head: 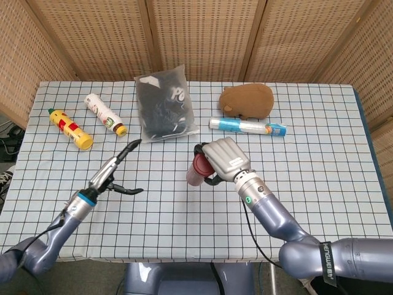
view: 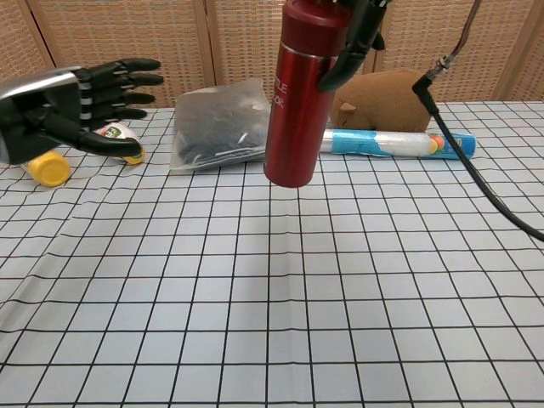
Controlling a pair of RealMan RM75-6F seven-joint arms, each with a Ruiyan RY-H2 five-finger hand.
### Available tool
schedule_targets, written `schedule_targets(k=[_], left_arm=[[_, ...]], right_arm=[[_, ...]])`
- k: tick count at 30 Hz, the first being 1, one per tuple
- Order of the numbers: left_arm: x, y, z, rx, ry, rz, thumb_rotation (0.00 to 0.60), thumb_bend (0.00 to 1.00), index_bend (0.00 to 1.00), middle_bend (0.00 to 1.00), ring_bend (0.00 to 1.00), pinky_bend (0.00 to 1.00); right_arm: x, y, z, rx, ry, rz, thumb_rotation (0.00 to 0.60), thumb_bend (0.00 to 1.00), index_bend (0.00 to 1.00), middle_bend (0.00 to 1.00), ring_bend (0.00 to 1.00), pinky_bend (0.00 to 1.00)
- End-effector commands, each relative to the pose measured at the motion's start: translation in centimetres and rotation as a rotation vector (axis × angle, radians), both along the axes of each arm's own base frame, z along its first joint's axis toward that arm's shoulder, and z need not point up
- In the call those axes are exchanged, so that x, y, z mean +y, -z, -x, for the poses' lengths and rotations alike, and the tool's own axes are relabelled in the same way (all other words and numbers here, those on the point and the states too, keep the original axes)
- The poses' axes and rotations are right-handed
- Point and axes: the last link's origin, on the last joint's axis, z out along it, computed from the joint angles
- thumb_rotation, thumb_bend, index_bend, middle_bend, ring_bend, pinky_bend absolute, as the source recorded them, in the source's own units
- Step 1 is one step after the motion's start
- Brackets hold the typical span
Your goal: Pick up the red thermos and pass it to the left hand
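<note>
The right hand (head: 226, 158) is gripping the red thermos (view: 302, 89) near its top, fingers wrapping around the body, and is holding it clear above the bench (head: 307, 184), roughly over the middle of the checked cloth. In the chest view the thermos is hanging nearly upright, leaning slightly, with white lettering showing on its side.

The left hand (view: 72, 106) is holding nothing; its fingers are lying spread and extended, thumb apart, palm turned toward the thermos. The two hands are standing well apart, with open cloth between them.

Along the far side of the bench, from left to right, are lying a yellow bottle (head: 70, 129), a white bottle (head: 105, 114), a dark plastic bag (head: 164, 104), a brown plush toy (head: 247, 101), and just in front of the toy a blue-and-white tube (head: 247, 127).
</note>
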Motion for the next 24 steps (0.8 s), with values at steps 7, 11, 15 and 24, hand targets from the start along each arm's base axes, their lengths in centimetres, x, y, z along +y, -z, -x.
schedule_targets(k=[7, 11, 15, 24], left_arm=[[1.4, 5.2, -4.2, -0.111, 0.003, 0.124, 0.6, 0.0, 0.0, 0.0, 0.0, 0.0], [1.4, 6.1, -5.6, -0.138, 0.017, 0.149, 0.6, 0.0, 0.0, 0.0, 0.0, 0.0], [1.4, 6.6, -6.7, -0.135, 0.031, 0.166, 0.6, 0.0, 0.0, 0.0, 0.0, 0.0], [1.7, 7.6, -9.2, -0.117, 0.053, 0.198, 0.6, 0.0, 0.0, 0.0, 0.0, 0.0]], right_arm=[[-0.6, 1.3, -1.2, -0.014, 0.009, -0.002, 0.6, 0.67, 0.63, 0.56, 0.63, 0.68], [-0.6, 1.8, -1.4, -0.004, 0.0, -0.002, 0.6, 0.67, 0.64, 0.56, 0.63, 0.68], [-0.5, 2.2, -1.6, -0.003, -0.008, 0.001, 0.6, 0.67, 0.64, 0.56, 0.63, 0.68], [-0.3, 2.2, -2.5, -0.016, -0.019, 0.005, 0.6, 0.67, 0.64, 0.57, 0.63, 0.68]])
